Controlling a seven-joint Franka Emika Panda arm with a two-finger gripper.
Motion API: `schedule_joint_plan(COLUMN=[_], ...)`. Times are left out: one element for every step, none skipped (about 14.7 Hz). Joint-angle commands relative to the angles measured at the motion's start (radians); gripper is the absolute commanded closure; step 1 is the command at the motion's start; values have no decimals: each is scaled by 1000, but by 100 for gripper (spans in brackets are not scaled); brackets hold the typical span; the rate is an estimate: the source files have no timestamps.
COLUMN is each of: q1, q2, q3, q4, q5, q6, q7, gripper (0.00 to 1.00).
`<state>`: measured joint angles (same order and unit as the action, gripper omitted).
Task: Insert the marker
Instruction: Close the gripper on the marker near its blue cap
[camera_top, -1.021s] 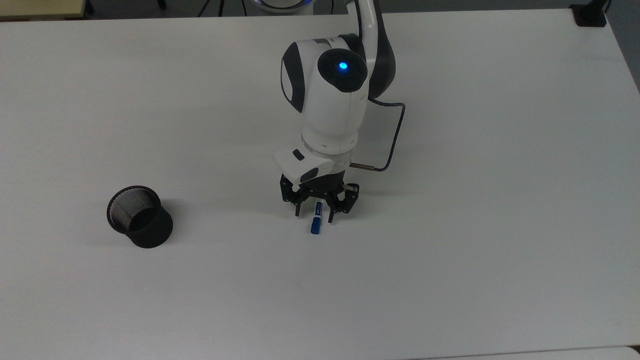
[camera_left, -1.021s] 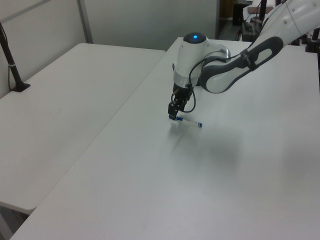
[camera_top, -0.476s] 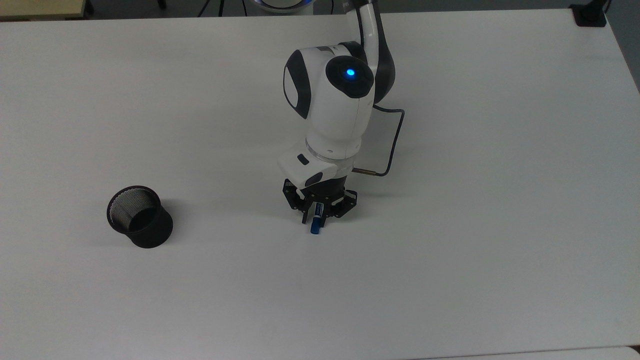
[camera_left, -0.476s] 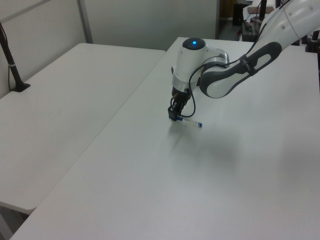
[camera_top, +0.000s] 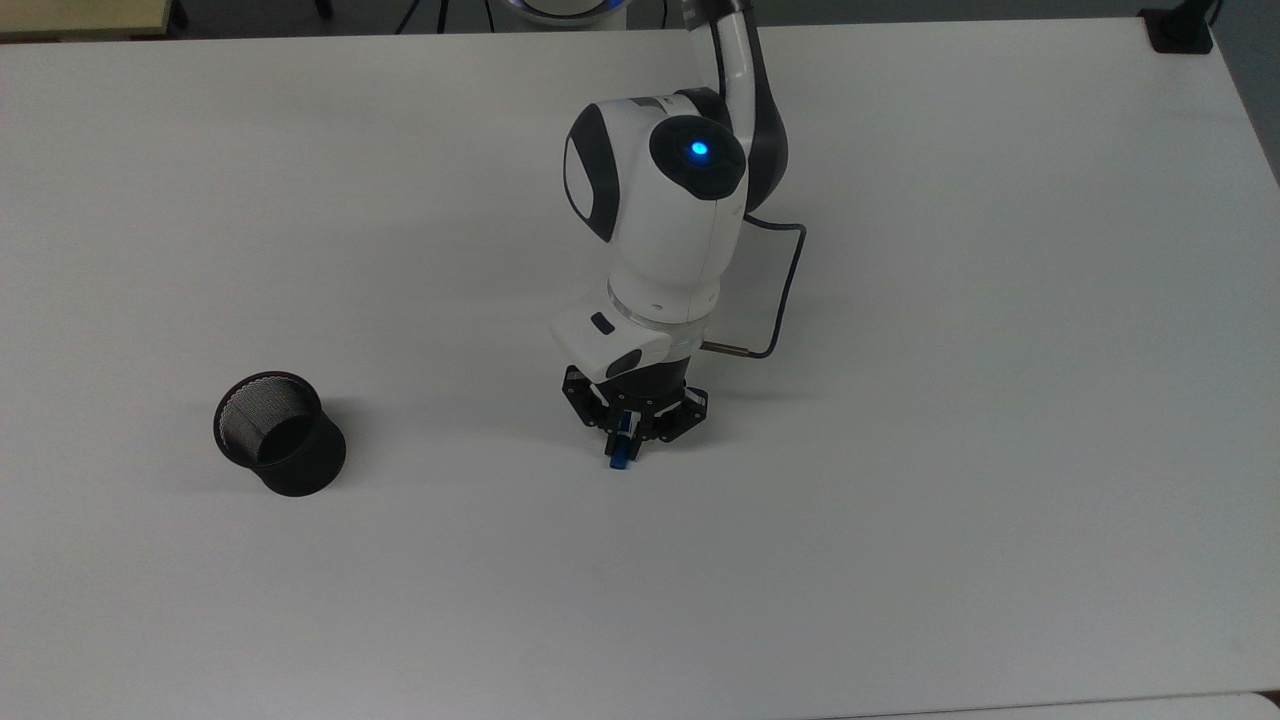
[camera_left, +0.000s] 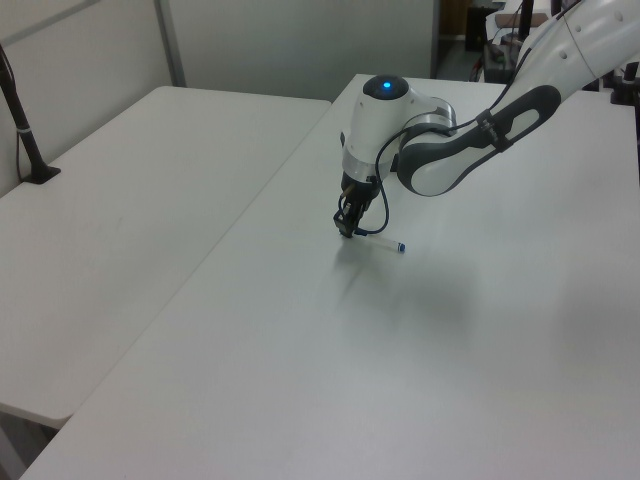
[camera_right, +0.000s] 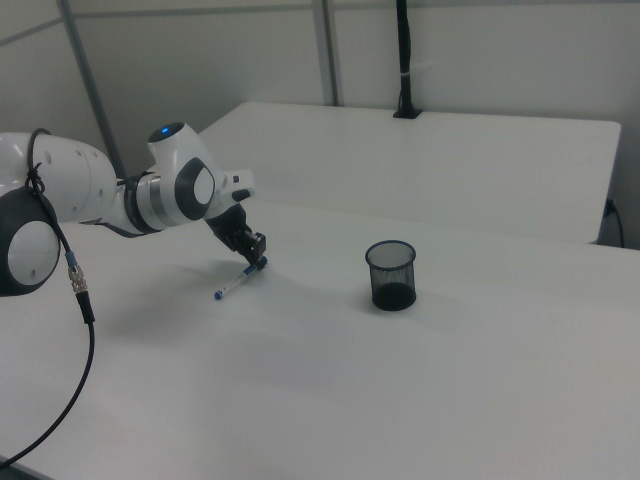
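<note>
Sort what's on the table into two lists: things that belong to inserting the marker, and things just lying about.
Belongs to the job:
- the marker, lying on the table, cap end between the fingers
- the gripper, shut on it
- the black mesh cup, upright and apart, the likely target

Just there:
- the white table
- the neighbouring table
- the black pole

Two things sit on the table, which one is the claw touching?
The marker, a slim white pen with blue ends lying flat, has the gripper closed on its capped end. The black mesh cup stands apart, untouched.
</note>
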<state>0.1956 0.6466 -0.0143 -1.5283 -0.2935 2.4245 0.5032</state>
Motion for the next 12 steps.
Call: schedule_joint_plan(q1=[-11, -15, -10, -4, 1, 1, -2, -8, -13, -15, -12, -10], q2=[2, 4, 5, 4, 1, 2, 2, 2, 1, 2, 7, 10], q3=[-16, -16, -15, -15, -15, -15, -15, -15, -15, -15, -15, -15], q4=[34, 34, 31, 31, 30, 30, 33, 34, 34, 34, 33, 33], q5=[-26, -27, -30, -30, -29, -29, -29, -30, -30, -30, -32, -32], q6=[15, 16, 15, 15, 13, 13, 13, 13, 13, 13, 15, 15], q7=[23, 21, 23, 25, 25, 26, 25, 23, 23, 25, 26, 26], gripper=[79, 79, 70, 62, 67, 72, 81, 81, 78, 58, 57, 56])
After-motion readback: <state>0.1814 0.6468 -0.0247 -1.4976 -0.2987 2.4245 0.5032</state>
